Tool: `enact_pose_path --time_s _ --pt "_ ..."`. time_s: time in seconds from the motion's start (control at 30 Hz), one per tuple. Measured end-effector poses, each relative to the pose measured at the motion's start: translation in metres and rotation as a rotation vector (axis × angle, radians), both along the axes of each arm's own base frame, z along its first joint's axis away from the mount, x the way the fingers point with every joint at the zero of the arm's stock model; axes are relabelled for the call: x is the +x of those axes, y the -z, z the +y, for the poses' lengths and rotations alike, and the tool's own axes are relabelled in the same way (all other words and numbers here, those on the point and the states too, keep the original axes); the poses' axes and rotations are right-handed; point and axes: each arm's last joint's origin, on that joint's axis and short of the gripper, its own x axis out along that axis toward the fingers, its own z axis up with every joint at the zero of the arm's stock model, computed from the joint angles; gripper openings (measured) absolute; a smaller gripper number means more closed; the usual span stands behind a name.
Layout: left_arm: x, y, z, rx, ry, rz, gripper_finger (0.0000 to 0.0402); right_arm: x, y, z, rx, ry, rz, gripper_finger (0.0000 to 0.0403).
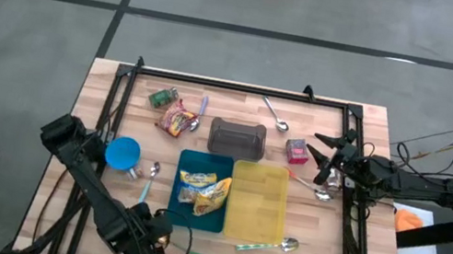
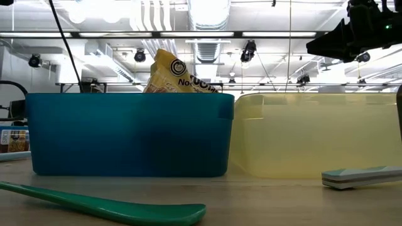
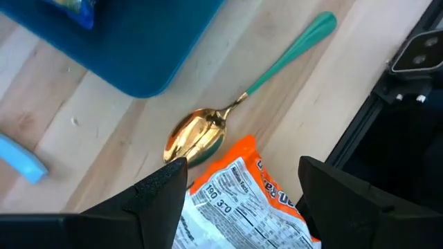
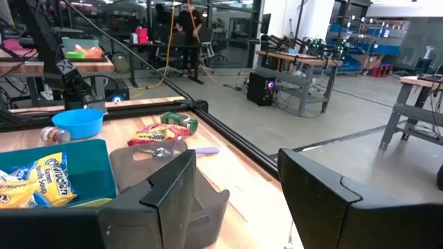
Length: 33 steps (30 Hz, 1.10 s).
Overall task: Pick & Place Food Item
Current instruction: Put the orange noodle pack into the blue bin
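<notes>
An orange-and-white snack bag (image 3: 235,200) lies between the two fingers of my left gripper (image 3: 243,166), which stands open and points down at the table's near left edge (image 1: 153,237). The bag's top edge overlaps the bowl of a gold spoon (image 3: 197,135) with a green handle. A blue bin (image 1: 202,188) in the middle of the table holds yellow snack bags (image 1: 204,190); one of them (image 2: 173,75) sticks up above its rim. My right gripper (image 1: 322,158) waits open and level over the table's right side, with nothing between its fingers (image 4: 237,159). My left gripper has its fingers (image 3: 163,190) on either side of the orange-and-white bag, coming at it from above. I cannot tell whether they touch the bag, nor whether it rests on the table or hangs clear.
A yellow bin (image 1: 258,203) stands against the blue bin's right side, with a dark grey bin (image 1: 237,138) behind them. A red snack bag (image 1: 178,120), a green packet (image 1: 162,97), a blue bowl (image 1: 123,153) and several spoons lie around.
</notes>
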Motion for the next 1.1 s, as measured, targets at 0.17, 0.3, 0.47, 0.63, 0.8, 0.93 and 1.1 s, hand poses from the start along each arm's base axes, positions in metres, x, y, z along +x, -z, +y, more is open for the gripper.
enact_pose_path --time_s 0.17,0.3,0.47,0.63,0.8,0.93,1.1 --pt "-0.001 0.000 -0.002 0.016 0.069 0.002 0.0280 0.000 0.000 0.000 0.000 0.000 -0.001 0.0199" --pt "-0.006 0.000 -0.006 0.024 0.095 -0.003 0.0280 0.000 0.000 0.000 0.000 0.000 0.000 0.0199" --pt "-0.004 0.013 -0.011 0.048 0.124 0.026 0.0280 0.000 0.000 0.000 0.000 0.000 0.000 0.0199" --pt "0.001 0.035 -0.017 0.041 0.172 0.106 0.0280 0.000 0.000 0.000 0.000 0.000 0.000 0.0199" --pt "0.002 0.035 -0.017 0.036 0.189 0.108 0.0280 0.000 0.000 0.000 0.000 0.000 0.000 0.0199" --pt "0.003 0.034 -0.018 0.038 0.217 0.092 0.0280 0.000 0.000 0.000 0.000 0.000 0.000 0.0199" --pt "0.005 0.037 -0.019 0.053 0.240 0.081 0.0280 0.000 0.000 0.000 0.000 0.000 0.000 0.0199"
